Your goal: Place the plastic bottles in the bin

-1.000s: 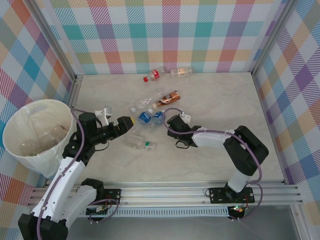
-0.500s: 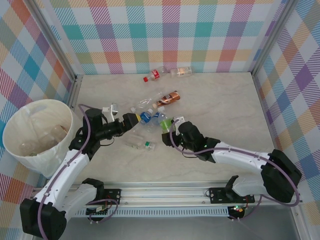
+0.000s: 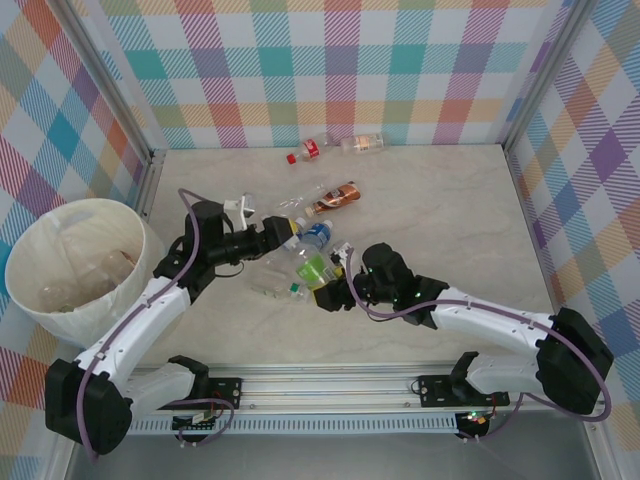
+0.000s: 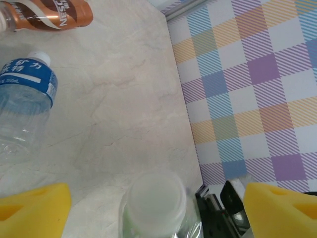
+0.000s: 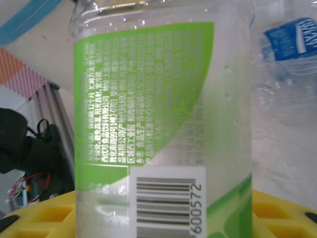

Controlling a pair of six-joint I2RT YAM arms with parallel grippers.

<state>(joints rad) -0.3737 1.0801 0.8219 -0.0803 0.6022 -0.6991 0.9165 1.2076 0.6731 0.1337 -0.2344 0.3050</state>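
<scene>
Start with the desk (image 3: 450, 210), bare across its right half. Find the bin (image 3: 75, 330) at the left edge of the overhead frame, with a few bottles (image 3: 60, 292) already lying inside.

Look to lower centre for the right end effector (image 3: 335, 292), clamped across the labelled middle of the green bottle (image 5: 148, 124), with a yellow pad on either side of the barcode. Look left of centre for the left end effector (image 3: 278, 234), jaws wide apart, straddling the end of a clear bottle (image 4: 154, 201) without gripping it.

Note the blue bottle (image 4: 25, 84) and brown bottle (image 4: 49, 12) just beyond, and the far bottles (image 3: 362, 144) at top centre.

Expect each to be light, thin-walled, slick, and quick to roll or dent. Better to grip across the label than at neck or cap.

Against half a second back: lifted the green bottle and swung it left, and pushed the left end effector further right into the cluster.
</scene>
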